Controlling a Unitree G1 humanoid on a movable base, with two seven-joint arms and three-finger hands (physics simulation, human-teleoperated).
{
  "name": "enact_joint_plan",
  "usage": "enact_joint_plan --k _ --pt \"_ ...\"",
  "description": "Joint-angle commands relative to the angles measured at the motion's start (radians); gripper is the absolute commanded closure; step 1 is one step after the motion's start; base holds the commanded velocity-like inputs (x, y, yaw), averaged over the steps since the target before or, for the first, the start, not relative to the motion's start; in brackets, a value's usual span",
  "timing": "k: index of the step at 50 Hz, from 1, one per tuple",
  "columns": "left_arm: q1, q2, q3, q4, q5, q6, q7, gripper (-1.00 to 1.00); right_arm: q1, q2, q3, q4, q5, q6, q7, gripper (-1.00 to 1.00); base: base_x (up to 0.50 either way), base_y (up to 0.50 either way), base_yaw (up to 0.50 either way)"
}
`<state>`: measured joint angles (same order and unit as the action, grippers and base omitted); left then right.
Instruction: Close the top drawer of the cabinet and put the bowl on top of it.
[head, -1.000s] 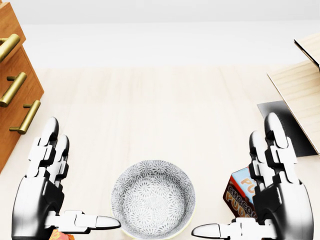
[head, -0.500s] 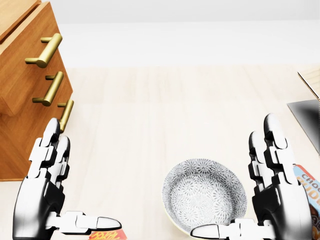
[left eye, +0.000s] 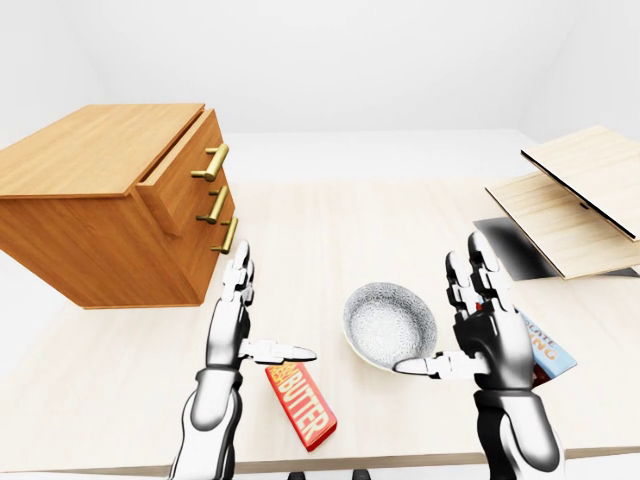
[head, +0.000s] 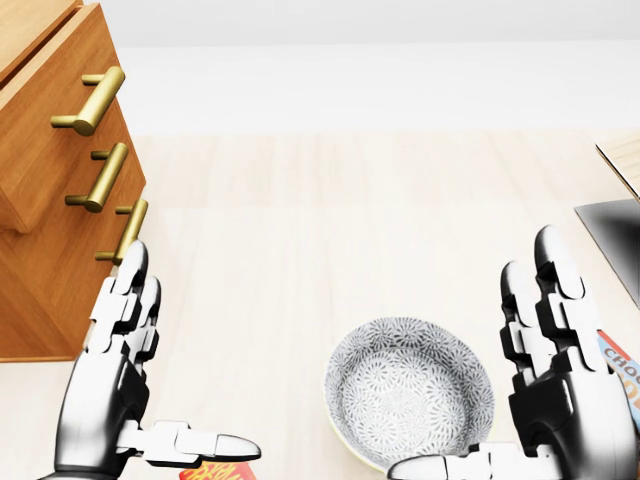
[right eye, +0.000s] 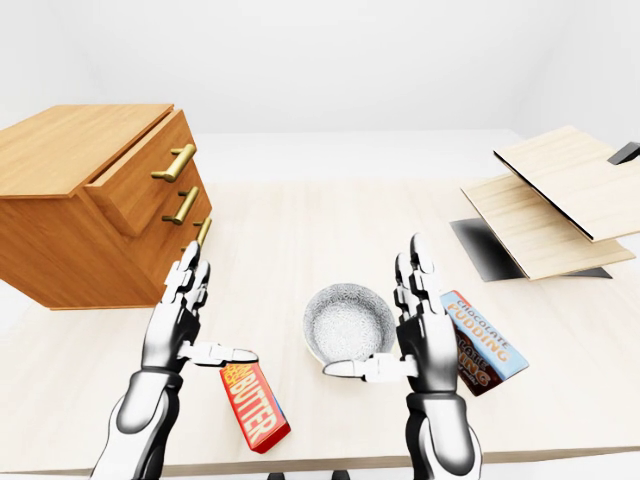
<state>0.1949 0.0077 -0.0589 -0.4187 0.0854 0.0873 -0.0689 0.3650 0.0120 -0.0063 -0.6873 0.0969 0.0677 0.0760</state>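
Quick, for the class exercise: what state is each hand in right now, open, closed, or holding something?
Left hand: open, holding nothing.
Right hand: open, holding nothing; the bowl is not gripped.

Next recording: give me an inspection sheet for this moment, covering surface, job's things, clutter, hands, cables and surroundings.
Surface: pale wooden table, flat.
Job's things: cabinet at the left-eye view's left, its top drawer pulled partly out; patterned bowl upright on the table, empty, not on the cabinet.
Clutter: butter box lying flat left of the bowl; pudding box right of it.
Grippers: left hand and right hand open, holding nothing, one on either side of the bowl.
Cables: nothing seen.
Surroundings: white walls; stacked wooden boards at the right.
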Motion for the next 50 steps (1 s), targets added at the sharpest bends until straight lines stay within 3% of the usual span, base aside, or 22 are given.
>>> enact_joint_plan --k 1,9,16,18,22,38,50 --pt "-0.004 0.002 -0.028 0.003 0.024 0.0 0.012 -1.0 0.005 0.003 -0.003 -0.008 0.013 -0.007 0.018 -1.0 0.0 0.0 0.0" --pt "-0.048 0.002 0.0 -0.054 -0.013 0.0 -0.012 -1.0 0.006 -0.003 0.023 0.018 -0.005 -0.026 0.008 -1.0 0.0 0.0 0.0" --pt "-0.212 0.004 0.04 -0.043 -0.019 0.0 -0.016 -1.0 0.026 -0.012 0.049 0.02 -0.002 -0.046 0.007 -1.0 0.0 0.0 0.0" --pt "-0.232 0.004 0.05 -0.017 -0.023 0.0 -0.011 -1.0 0.035 -0.016 0.071 0.028 -0.021 -0.07 0.0 -1.0 0.0 0.0 0.0" --pt "-0.262 0.008 0.063 0.003 -0.04 0.0 -0.009 -1.0 0.035 -0.027 0.087 0.042 -0.02 -0.081 -0.009 -1.0 0.0 0.0 0.0" --pt "-0.463 0.05 0.119 0.236 -0.053 0.0 0.031 -1.0 0.051 -0.042 0.092 0.021 -0.004 -0.089 -0.015 -1.0 0.0 0.0 0.0" --pt "-0.563 0.094 0.16 0.325 -0.086 0.0 0.038 -1.0 0.072 -0.04 0.087 -0.005 0.004 -0.098 -0.007 -1.0 0.0 0.0 0.0"
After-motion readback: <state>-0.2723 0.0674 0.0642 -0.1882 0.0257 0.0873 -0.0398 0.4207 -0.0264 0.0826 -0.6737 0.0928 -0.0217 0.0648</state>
